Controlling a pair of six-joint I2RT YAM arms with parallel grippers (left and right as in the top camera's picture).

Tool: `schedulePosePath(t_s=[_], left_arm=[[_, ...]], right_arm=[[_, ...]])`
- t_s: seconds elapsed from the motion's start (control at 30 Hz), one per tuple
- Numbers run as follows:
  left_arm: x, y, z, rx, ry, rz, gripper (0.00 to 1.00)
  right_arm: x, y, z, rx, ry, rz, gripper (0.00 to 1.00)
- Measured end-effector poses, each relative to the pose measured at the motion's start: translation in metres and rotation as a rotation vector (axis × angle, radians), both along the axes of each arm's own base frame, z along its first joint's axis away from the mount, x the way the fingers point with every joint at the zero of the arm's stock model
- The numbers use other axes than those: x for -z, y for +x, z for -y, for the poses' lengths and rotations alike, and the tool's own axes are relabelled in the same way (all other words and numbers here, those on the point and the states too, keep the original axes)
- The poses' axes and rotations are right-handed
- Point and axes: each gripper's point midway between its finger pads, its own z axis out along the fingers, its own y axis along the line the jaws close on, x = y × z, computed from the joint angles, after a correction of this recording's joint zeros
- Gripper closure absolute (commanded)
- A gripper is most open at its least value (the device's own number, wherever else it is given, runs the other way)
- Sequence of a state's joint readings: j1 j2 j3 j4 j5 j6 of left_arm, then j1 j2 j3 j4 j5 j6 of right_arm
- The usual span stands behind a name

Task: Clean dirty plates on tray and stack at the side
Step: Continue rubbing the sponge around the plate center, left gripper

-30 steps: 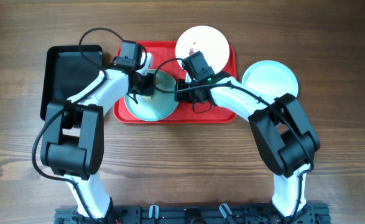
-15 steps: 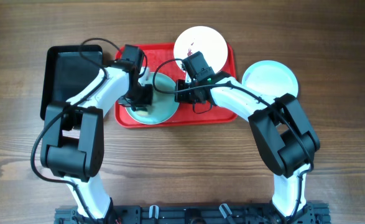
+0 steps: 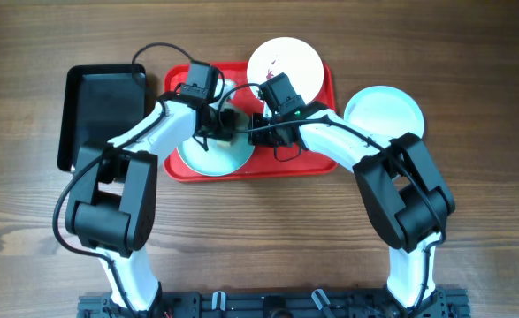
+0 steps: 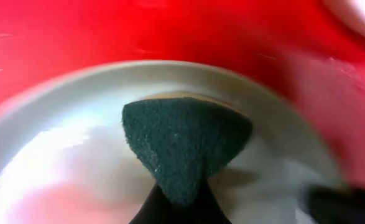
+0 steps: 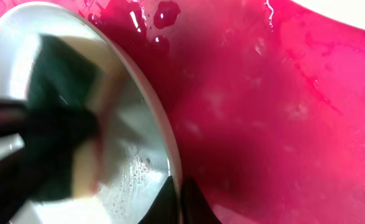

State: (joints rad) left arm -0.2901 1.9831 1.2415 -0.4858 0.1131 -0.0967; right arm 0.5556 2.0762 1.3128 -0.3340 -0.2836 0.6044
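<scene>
A pale, wet plate (image 3: 208, 155) lies on the left half of the red tray (image 3: 277, 166). My left gripper (image 3: 226, 124) is shut on a dark green sponge (image 4: 185, 146) that presses on the plate (image 4: 76, 155) near its far right side. My right gripper (image 3: 257, 126) is shut on that plate's right rim (image 5: 170, 155), one finger on each side of it. A white plate (image 3: 286, 62) with reddish-brown smears sits at the tray's back right corner. A pale blue plate (image 3: 383, 113) rests on the table to the right of the tray.
A black rectangular tray (image 3: 104, 115) lies left of the red tray. Water drops and a wet film cover the red tray floor (image 5: 263, 124). Both arms cross over the red tray's middle.
The left gripper swept the sponge from the plate's left side down and then across to its upper right. The right gripper and the plate stayed put.
</scene>
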Motion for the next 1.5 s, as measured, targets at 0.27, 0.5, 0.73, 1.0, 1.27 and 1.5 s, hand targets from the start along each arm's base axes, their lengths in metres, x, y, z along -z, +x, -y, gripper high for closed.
schedulePosePath(t_s=[0.27,0.5,0.73,1.0,1.27,1.5], left_arm=[[-0.001,-0.016,-0.061,-0.366,0.272,-0.048,0.96],[0.001,-0.031,-0.055,-0.284,0.252,-0.121,0.96],[0.0,-0.046,-0.004,0.004,0.007,-0.197,0.96],[-0.001,-0.04,0.022,0.092,-0.113,-0.155,0.96],[0.0,-0.016,-0.031,-0.235,0.195,-0.047,0.96],[-0.002,-0.028,-0.063,-0.37,0.342,-0.056,0.96]], right_arm=[[-0.001,-0.001,-0.004,-0.009,0.007,0.004,0.96],[0.0,-0.002,-0.003,-0.009,0.003,-0.002,0.96],[0.0,-0.002,-0.002,-0.006,0.002,-0.002,0.96],[0.0,-0.002,-0.002,-0.006,0.002,-0.002,0.96],[0.0,-0.001,-0.002,-0.006,0.004,0.0,0.96],[-0.001,-0.001,-0.003,-0.007,0.005,0.001,0.96]])
